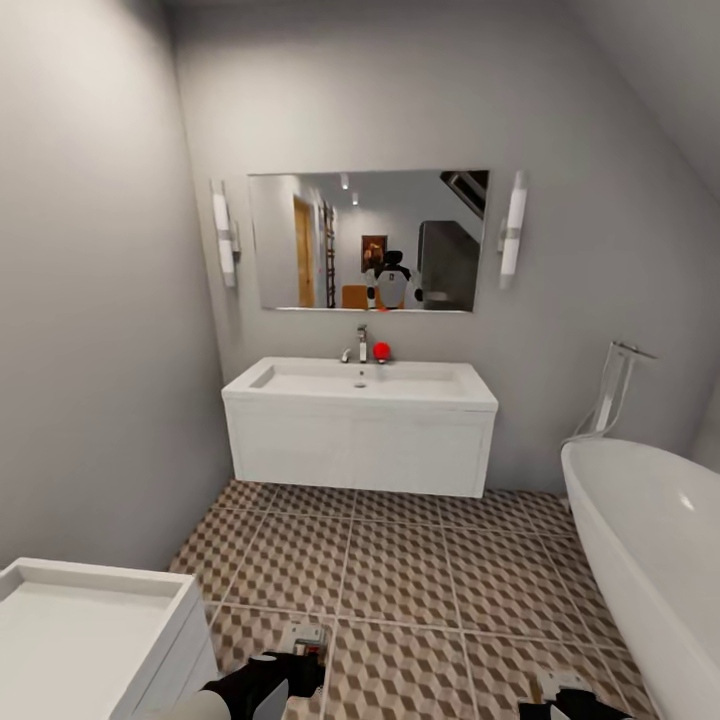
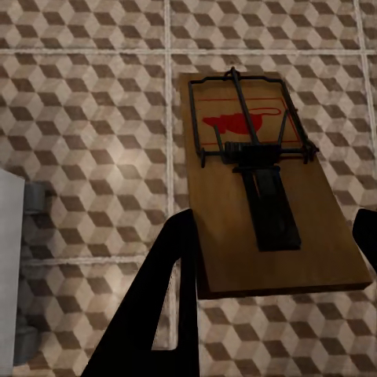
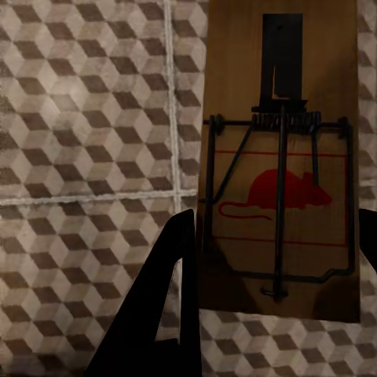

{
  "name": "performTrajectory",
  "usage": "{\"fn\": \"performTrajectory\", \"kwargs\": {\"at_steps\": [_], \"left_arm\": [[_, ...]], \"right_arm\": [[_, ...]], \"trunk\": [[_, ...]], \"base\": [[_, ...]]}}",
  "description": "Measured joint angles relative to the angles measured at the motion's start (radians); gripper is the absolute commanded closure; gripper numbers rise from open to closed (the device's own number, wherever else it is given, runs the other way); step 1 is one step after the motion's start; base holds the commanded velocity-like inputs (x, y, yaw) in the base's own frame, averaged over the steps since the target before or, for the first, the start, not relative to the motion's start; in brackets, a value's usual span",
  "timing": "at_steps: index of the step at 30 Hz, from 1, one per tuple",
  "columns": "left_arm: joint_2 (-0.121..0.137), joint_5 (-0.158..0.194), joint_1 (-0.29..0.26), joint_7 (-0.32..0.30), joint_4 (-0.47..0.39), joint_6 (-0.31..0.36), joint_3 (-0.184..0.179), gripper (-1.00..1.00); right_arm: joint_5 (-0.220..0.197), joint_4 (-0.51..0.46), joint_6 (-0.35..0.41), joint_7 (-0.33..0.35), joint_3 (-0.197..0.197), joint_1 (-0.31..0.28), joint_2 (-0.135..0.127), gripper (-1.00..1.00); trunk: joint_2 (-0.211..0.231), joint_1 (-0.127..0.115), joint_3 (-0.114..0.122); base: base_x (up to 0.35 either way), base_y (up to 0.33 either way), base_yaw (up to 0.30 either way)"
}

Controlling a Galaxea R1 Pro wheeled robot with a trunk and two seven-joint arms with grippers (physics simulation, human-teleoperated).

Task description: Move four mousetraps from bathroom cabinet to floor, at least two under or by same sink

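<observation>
Each gripper holds a mousetrap just above the bathroom floor (image 1: 400,570). My left gripper (image 1: 290,672) is shut on a tan wooden mousetrap (image 1: 307,637) at the bottom of the head view. In the left wrist view that mousetrap (image 2: 259,204) lies flat between the black fingers (image 2: 169,298). My right gripper (image 1: 575,705) is shut on a second mousetrap (image 1: 562,685), whose red mouse print (image 3: 283,192) faces the camera in the right wrist view. The white bathroom sink (image 1: 360,440) hangs on the far wall, a few tiles ahead. The cabinet is in view.
The white cabinet stands close at my left, next to the left gripper. The rounded white bathtub (image 1: 650,540) runs along the right. A mirror (image 1: 368,240) with two wall lamps hangs above the sink. Open tiles lie between me and the sink.
</observation>
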Motion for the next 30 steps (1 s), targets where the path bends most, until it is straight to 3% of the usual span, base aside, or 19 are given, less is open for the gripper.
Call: {"fn": "performTrajectory", "kwargs": {"at_steps": [10,30], "left_arm": [[0.0,0.0,0.0,-0.008,0.0,-0.005,0.001,1.0],[0.0,0.0,0.0,-0.006,0.0,-0.006,0.001,1.0]], "right_arm": [[-0.001,0.0,-0.006,-0.003,-0.001,0.0,0.0,1.0],[-0.001,0.0,0.0,-0.008,0.0,0.0,0.0,1.0]], "trunk": [[0.0,0.0,0.001],[0.0,0.0,0.01]], "base": [[0.294,0.0,-0.034],[0.056,0.0,-0.177]]}}
